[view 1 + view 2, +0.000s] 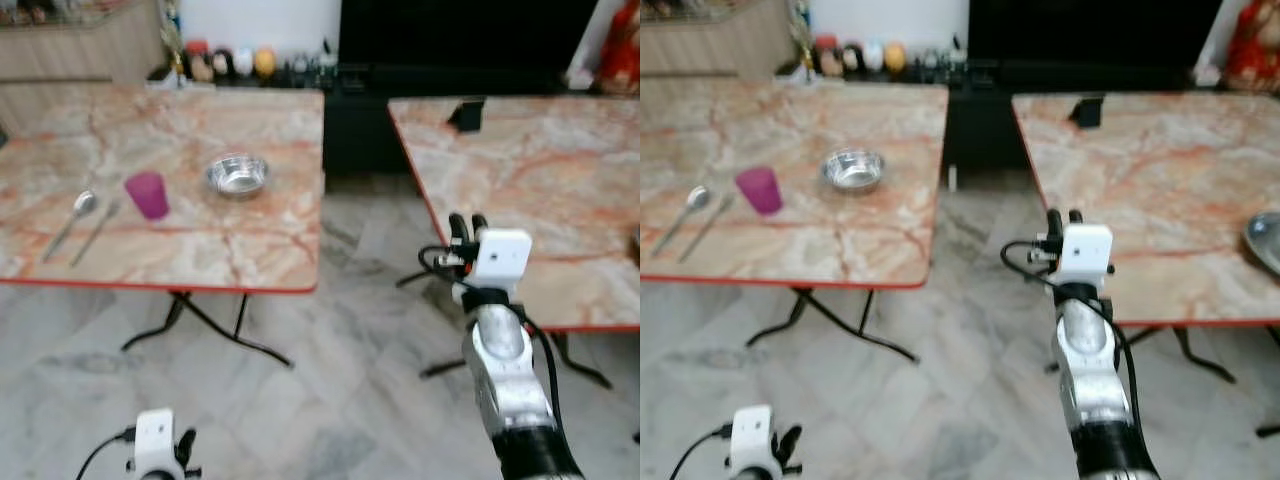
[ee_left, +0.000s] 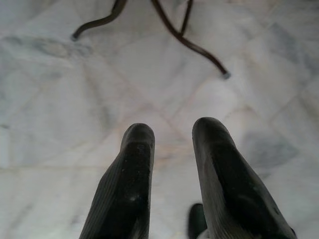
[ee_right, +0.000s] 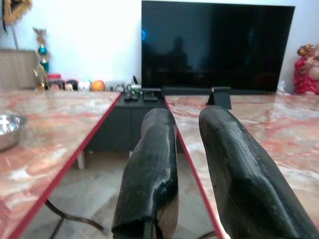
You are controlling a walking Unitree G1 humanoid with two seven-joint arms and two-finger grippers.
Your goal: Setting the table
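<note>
On the left marble table [image 1: 250, 255] lie a spoon [image 1: 74, 217] and a fork [image 1: 95, 232] side by side, with a pink cup [image 1: 148, 194] to their right and a steel bowl [image 1: 238, 175] beyond it. A steel plate [image 1: 1266, 240] sits at the right edge of the right marble table [image 1: 560, 190]. My right gripper [image 1: 465, 225] is raised in the gap between the tables, close to the right table's left edge, open and holding nothing. My left gripper [image 2: 172, 132] hangs low over the floor, open and holding nothing.
A small black stand [image 1: 466, 115] rests on the far left corner of the right table. Behind the tables a dark cabinet [image 1: 350, 130] carries small ornaments [image 1: 230, 63] and a large black TV [image 3: 217, 45]. Thin black table legs [image 1: 210, 325] spread across the tiled floor.
</note>
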